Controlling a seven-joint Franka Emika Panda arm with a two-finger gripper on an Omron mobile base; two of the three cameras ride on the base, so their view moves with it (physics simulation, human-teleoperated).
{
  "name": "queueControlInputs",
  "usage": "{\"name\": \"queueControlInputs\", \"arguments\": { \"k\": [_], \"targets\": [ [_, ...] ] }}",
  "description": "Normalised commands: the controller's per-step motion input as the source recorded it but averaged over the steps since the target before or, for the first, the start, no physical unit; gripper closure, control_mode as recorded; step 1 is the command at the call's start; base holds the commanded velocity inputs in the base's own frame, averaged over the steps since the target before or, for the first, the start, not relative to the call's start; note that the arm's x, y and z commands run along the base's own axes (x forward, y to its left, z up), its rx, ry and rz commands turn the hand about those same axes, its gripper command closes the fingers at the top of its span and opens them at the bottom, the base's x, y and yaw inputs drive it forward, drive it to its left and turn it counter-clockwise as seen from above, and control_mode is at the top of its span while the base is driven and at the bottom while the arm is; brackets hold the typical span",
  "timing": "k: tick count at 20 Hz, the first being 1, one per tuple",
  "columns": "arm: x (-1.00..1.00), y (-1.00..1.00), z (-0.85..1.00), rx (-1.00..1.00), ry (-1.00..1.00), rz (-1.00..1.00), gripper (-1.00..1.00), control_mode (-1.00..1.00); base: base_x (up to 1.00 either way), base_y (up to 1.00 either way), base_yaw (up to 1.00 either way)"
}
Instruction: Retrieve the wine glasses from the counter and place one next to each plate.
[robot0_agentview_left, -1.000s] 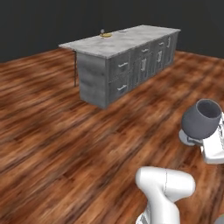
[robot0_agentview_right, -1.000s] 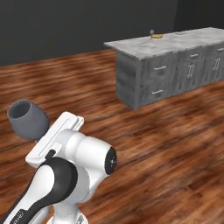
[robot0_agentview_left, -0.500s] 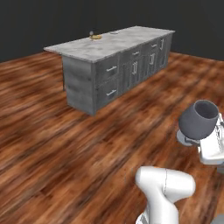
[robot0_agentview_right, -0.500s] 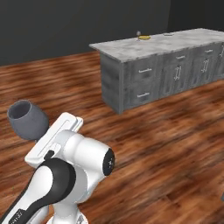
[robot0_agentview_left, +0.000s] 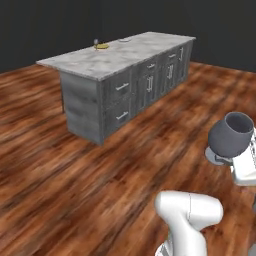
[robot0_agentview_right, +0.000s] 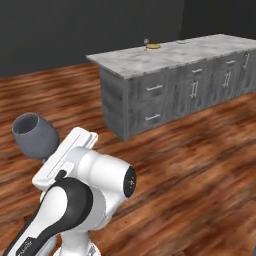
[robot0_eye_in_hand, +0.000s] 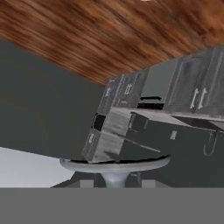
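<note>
Smoky grey-blue, the wine glass (robot0_agentview_left: 231, 136) is carried at the end of the arm, bowl up and tilted a little, well above the wooden floor (robot0_agentview_left: 60, 165). The gripper (robot0_eye_in_hand: 116, 183) is closed on its short stem: in the hand view the round foot (robot0_eye_in_hand: 114, 164) spreads just above the finger tips, with the stem running down between them. From the right base view the same glass (robot0_agentview_right: 34, 136) sits at the far left, against the white hand.

Well apart from the glass stands a long marble-topped island (robot0_agentview_left: 120, 57) over dark grey drawers with silver handles. At the island's back edge lies a yellow plate (robot0_agentview_left: 102, 46) with a second small goblet (robot0_agentview_left: 96, 42) just beside it, too small to tell whether they touch. Farther along the island top rests a pale plate (robot0_agentview_left: 124, 40).
</note>
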Motion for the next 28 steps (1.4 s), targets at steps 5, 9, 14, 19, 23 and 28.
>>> {"name": "queueControlInputs", "arguments": {
  "k": [5, 9, 14, 19, 23, 28],
  "targets": [
    [0.0, 0.0, 0.0, 0.0, 0.0, 0.0, 1.0, 1.0, 1.0, 0.9, -0.22],
    [0.0, 0.0, 0.0, 0.0, 0.0, 0.0, 1.0, 1.0, 1.0, 1.0, -0.27],
    [0.0, 0.0, 0.0, 0.0, 0.0, 0.0, 1.0, 1.0, 1.0, 1.0, -0.24],
    [0.0, 0.0, 0.0, 0.0, 0.0, 0.0, 1.0, 1.0, 1.0, 1.0, -0.21],
    [0.0, 0.0, 0.0, 0.0, 0.0, 0.0, 1.0, 1.0, 1.0, 1.0, -0.22],
    [0.0, 0.0, 0.0, 0.0, 0.0, 0.0, 1.0, 1.0, 1.0, 1.0, -0.22]
  ]
}}
